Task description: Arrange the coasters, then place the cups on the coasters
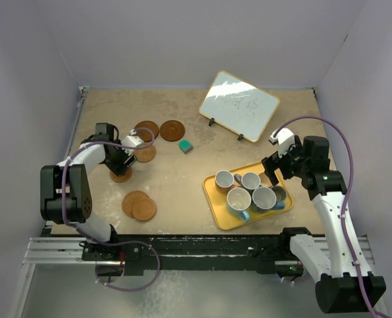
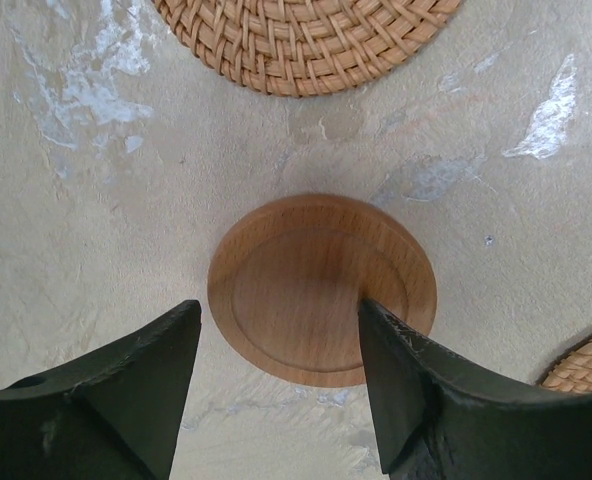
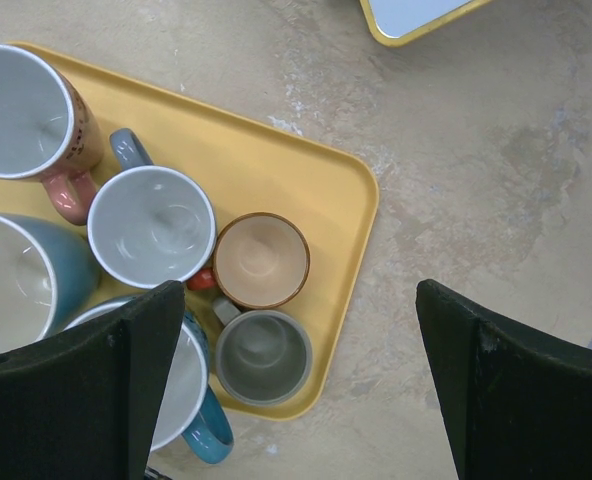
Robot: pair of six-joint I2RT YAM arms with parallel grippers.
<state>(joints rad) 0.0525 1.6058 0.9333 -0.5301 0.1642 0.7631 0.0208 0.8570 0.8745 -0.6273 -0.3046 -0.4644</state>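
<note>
light: bright, even, from above | shadows: soft, faint on the table | glare: white sheen on the tilted board | focus: overhead sharp; wrist views crisp on tabletop, left fingers soft (dark, little detail)

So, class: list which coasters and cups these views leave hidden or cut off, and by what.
Top view: the wooden coaster is mostly covered by the left gripper.
Left wrist view: the upper woven coaster is cut by the top edge, the right-hand woven coaster by the right edge.
Right wrist view: the large blue cup is cut by the left edge; the blue-handled cup is half hidden by a finger of the right gripper.
</note>
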